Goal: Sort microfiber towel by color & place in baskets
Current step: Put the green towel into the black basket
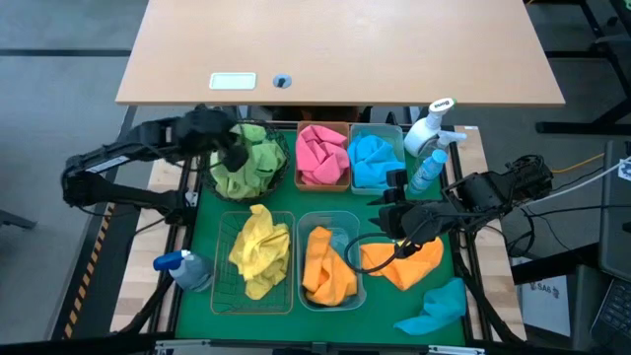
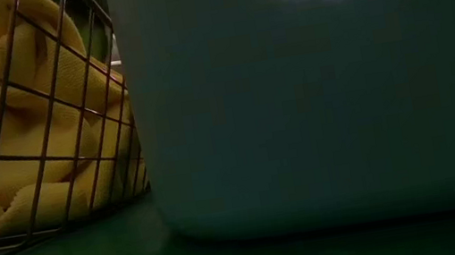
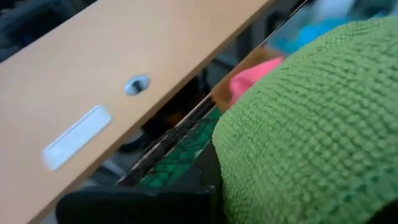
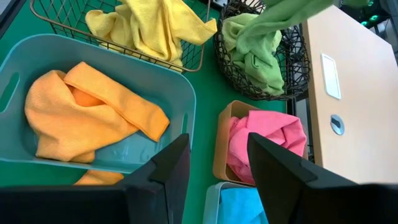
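Green mat (image 1: pixel 375 296) underfoot, with a pale wooden desk (image 1: pixel 345 49) butting against its far edge — grey floor beyond. Five baskets sit on the mat: the round mesh basket (image 1: pixel 219 182) holds green towels (image 1: pixel 251 158), the amber bin (image 1: pixel 342 128) a pink towel (image 1: pixel 320 153), the blue bin (image 1: pixel 396 130) a blue towel (image 1: pixel 373 158). Nearer, the wire basket (image 1: pixel 225 232) carries yellow towels (image 1: pixel 261 251) and the pale bin (image 1: pixel 345 229) an orange towel (image 1: pixel 325 266). Left gripper (image 1: pixel 237 148) is over the mesh basket, fingers together, pinching a green towel. Right gripper (image 4: pixel 217 162) hovers beside the pale bin with fingers apart, holding nothing — a loose orange cloth (image 1: pixel 404 261) lies just below it, and a loose teal cloth (image 1: pixel 439 306) at the mat's near corner. Spray bottles (image 1: pixel 429 138) crowd the blue bin's right side; another bottle (image 1: pixel 182 268) lies left of the wire basket.
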